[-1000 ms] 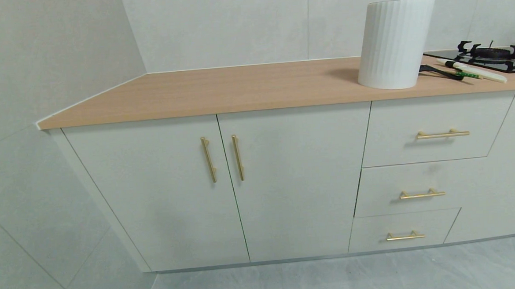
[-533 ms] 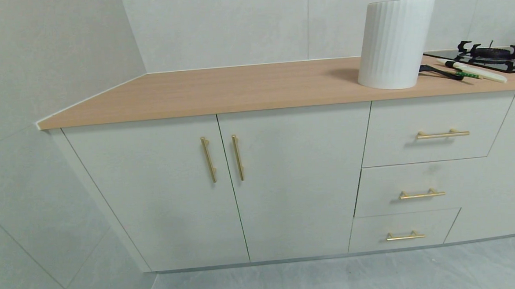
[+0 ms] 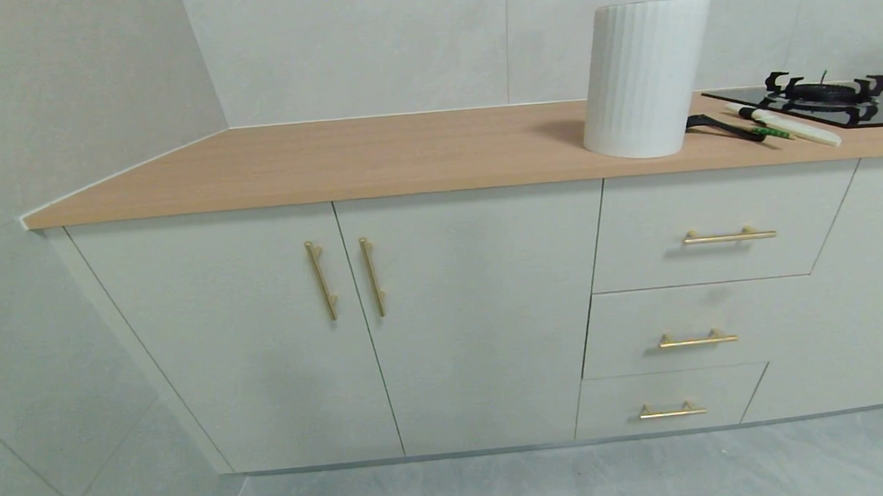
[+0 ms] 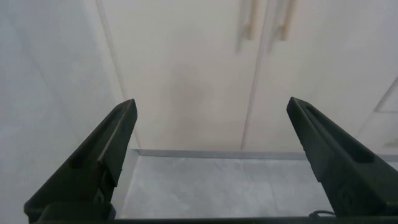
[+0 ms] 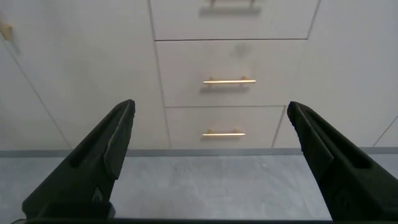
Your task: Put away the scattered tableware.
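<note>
A ribbed white canister (image 3: 646,78) stands on the wooden countertop (image 3: 331,159), utensils (image 3: 782,123) just beside it.

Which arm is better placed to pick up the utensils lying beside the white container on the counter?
Probably the right. The utensils lie at the counter's right end, above the drawers the open right gripper faces; the left gripper faces the cupboard doors.

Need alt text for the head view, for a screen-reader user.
A white ribbed container stands on a wooden countertop, with utensils lying beside it near a black hob. Below: two closed cabinet doors and three closed drawers, gold handles.
</note>
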